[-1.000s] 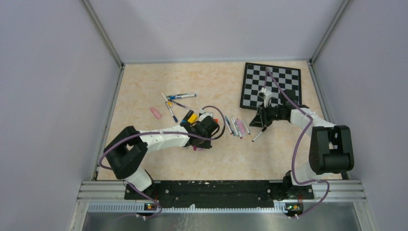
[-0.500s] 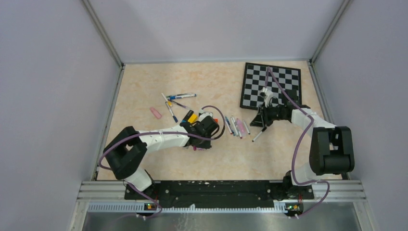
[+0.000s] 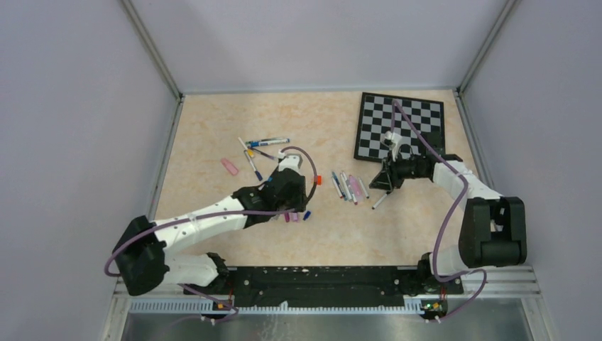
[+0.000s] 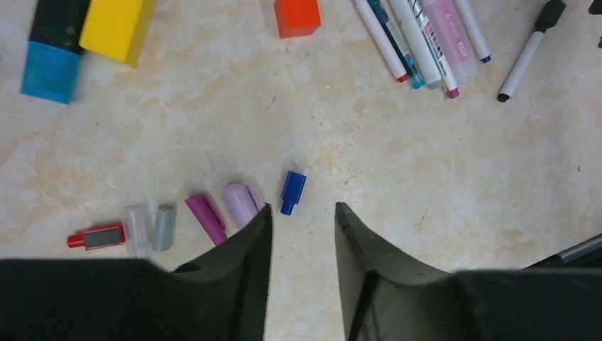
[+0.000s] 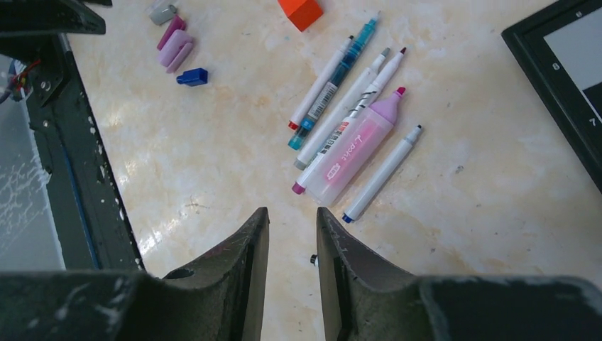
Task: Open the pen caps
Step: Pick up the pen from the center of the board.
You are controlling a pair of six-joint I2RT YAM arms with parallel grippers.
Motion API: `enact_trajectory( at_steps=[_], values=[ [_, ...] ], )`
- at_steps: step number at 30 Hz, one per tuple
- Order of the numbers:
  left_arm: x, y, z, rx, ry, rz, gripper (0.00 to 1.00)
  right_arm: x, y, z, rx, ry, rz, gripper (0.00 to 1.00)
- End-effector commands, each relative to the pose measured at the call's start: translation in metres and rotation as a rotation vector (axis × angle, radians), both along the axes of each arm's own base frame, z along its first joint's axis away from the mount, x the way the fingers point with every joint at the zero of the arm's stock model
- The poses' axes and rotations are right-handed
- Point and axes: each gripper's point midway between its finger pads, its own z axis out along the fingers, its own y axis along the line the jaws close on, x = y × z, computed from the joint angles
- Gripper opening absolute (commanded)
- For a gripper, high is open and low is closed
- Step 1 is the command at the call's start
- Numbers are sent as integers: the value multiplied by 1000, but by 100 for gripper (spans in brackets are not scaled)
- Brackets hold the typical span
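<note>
Left jaws stand parted and empty over the worktop [image 4: 426, 177]; a blue cap [image 4: 292, 192] lies just beyond their tips, more caps [image 4: 206, 217] in a row beside it. Right jaws sit narrowly parted near the pens [image 5: 358, 153]; any grip I cannot tell.

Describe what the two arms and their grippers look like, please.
Both arms, left arm and right arm, have white links with bulky black joints and a looping purple cable. The left gripper and right gripper have matte black tapered fingers, slightly scuffed.
</note>
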Motion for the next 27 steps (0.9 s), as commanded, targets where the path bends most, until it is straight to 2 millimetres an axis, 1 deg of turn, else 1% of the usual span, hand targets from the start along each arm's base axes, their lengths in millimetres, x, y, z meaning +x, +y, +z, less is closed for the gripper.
enact_trajectory(
  at_steps=[1, 5, 8, 10, 12, 14, 16, 17, 18, 19, 20, 22, 25, 27],
  values=[
    [11, 11, 34, -78, -160, 42, 46, 2, 3, 36, 38, -166, 94, 31],
    [10, 24, 50, -140, -248, 60, 63, -9, 6, 44, 47, -246, 175, 34],
    [6, 31, 60, -197, -304, 55, 79, -27, 10, 48, 69, -340, 292, 35],
    [4, 36, 64, -230, -331, 56, 88, -41, 10, 49, 67, -448, 395, 35],
    [1, 40, 68, -258, -352, 58, 94, -53, 10, 49, 51, -548, 485, 36],
    [-1, 44, 67, -272, -362, 64, 97, -57, 8, 48, 31, -579, 514, 39],
    [-3, 47, 68, -281, -366, 69, 98, -48, 6, 48, 17, -529, 458, 39],
    [-4, 48, 67, -283, -364, 71, 98, -43, 5, 47, 14, -448, 389, 39],
    [-4, 49, 67, -286, -364, 73, 99, -29, 1, 45, -20, -405, 309, 38],
    [-4, 50, 67, -286, -363, 73, 99, -23, -3, 42, -35, -304, 213, 38],
    [-5, 50, 66, -287, -362, 74, 99, -19, -7, 38, -66, -280, 176, 38],
    [-5, 50, 65, -289, -360, 72, 99, -14, -17, 28, -117, -173, 54, 37],
    [-4, 49, 64, -291, -364, 71, 99, -3, -33, 11, -196, -65, -126, 36],
    [-4, 48, 63, -293, -365, 70, 99, -1, -36, 4, -198, -11, -212, 37]
  ],
)
